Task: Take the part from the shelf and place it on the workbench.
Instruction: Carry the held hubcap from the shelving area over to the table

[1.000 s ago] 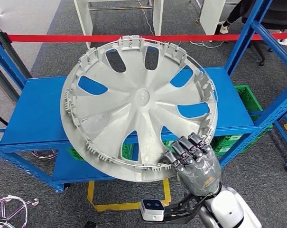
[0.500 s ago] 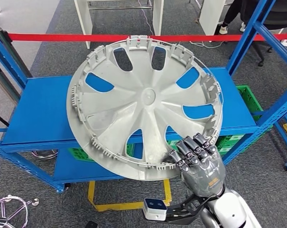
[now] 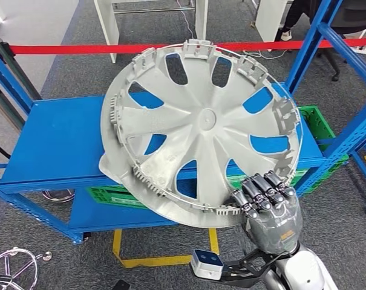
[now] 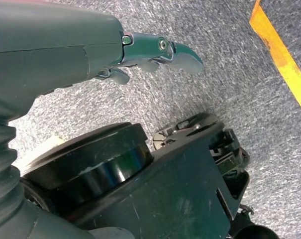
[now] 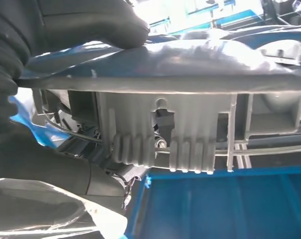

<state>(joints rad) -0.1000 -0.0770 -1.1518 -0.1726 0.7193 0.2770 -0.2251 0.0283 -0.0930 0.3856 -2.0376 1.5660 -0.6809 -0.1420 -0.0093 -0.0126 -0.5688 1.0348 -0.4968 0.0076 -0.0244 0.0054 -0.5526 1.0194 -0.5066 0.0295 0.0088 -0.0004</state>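
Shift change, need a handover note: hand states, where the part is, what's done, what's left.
Right hand: grips the near rim of the grey wheel cover, thumb on one face, fingers on the other, as the right wrist view shows.
Left hand: holds nothing, hangs over the grey carpet beside the robot's body.
Part: tilted and raised above the blue shelf; it seems clear of the shelf, though its far edge is hard to judge.
Done: part grasped and mostly lifted off the shelf.
Left: carry it clear of the rack and set it on the workbench, which no view shows.

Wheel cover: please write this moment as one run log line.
right hand: grips wheel cover rim | cover: tilted above blue shelf | left hand: holds nothing
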